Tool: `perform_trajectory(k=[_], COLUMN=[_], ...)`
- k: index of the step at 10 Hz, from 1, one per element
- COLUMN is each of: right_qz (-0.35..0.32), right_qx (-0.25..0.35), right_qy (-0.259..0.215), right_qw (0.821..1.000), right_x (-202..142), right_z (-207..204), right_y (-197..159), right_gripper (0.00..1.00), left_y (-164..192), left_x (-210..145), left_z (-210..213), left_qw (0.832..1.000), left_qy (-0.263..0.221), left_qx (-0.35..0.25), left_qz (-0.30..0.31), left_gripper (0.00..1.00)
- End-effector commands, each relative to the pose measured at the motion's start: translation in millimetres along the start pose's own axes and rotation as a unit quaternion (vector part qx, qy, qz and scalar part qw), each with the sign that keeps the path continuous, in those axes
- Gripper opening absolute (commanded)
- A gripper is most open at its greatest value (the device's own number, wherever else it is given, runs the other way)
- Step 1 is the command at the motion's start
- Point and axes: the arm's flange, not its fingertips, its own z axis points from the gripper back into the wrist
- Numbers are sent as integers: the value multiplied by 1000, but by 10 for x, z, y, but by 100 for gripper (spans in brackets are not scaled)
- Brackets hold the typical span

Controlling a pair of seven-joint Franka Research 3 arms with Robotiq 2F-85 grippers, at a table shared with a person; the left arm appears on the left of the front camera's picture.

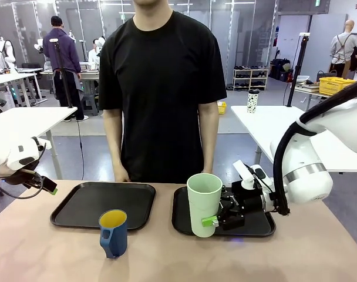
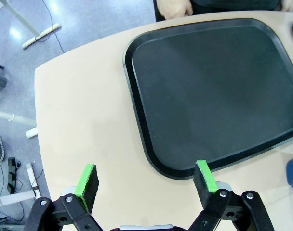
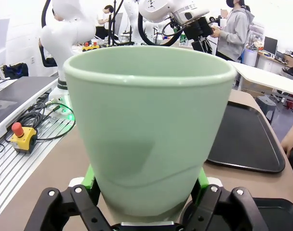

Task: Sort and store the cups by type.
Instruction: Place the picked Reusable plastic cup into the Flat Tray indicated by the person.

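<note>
- The mint-green tumbler (image 1: 204,202) is held upright in the air above the right tray (image 1: 181,218), at its near-left corner
- The right gripper (image 1: 216,218) is clamped on the tumbler low down, a green pad on each side of its base (in the wrist view the cup rises straight up between the fingers)
- The blue mug (image 1: 113,233), yellow inside, sits on the bare surface (image 1: 43,252) just in front of the left tray (image 1: 102,200), handle turned towards the robot's side, well apart from both grippers
- The left gripper (image 2: 146,178) hangs with its fingers spread wide and nothing between them, over the left end of the surface, just off the left tray's corner
- The left tray's bed is bare, and a strip of open surface runs between the mug and the tumbler
- A person's hand (image 1: 121,174) rests at the far edge, behind the left tray
- Any print on the yellow button box (image 3: 22,137) is too small to read
</note>
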Motion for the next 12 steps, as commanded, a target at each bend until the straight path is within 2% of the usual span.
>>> perform_trajectory(k=[1,12], right_qz=[4,4], right_qx=[4,4], right_qy=[-3,-3], right_qw=[1000,1000], right_x=[10,10], right_z=[-8,-8], right_y=[-18,-18], right_gripper=[47,47], left_y=[9,9], left_x=[-3,-3], left_z=[6,6], left_qw=[1000,1000], left_qy=[0,0], left_qx=[3,3], left_qz=[-4,-4], left_gripper=[100,100])
